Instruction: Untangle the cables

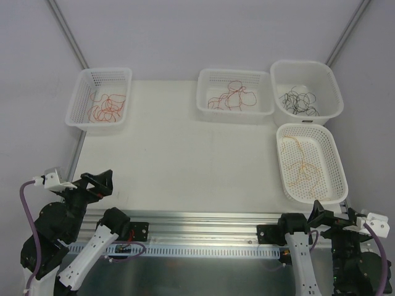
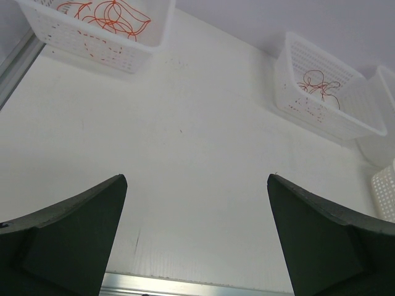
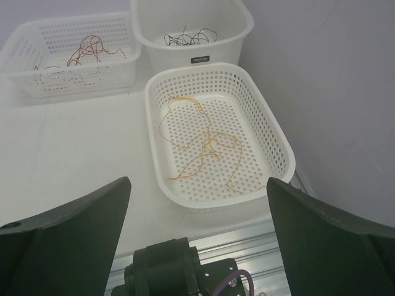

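Note left tool (image 2: 196, 180) and right tool (image 3: 197, 182) spread wide, gripping nothing. Find cables (image 3: 207, 145) lying in baskets (image 3: 271, 129) ahead, tan ones nearest right tool. Expect light, limp, snag-prone strands; pinch one free loop gently

We see a white table (image 1: 185, 166) with a matte top, bordered by a metal rail (image 1: 203, 219) along its near edge. Four white plastic baskets stand directly on it. A perforated basket (image 1: 79, 105) sits alone at the far left corner, well apart from the others. A second perforated basket (image 1: 234, 114) stands at the far edge, right of centre. Just beside it, at the far right corner, stands a deeper tub (image 1: 308, 74) with solid walls. In front of the tub, along the right edge, lies a shallow oval basket (image 1: 336, 160) with holes all over; we cannot tell whether those two touch.
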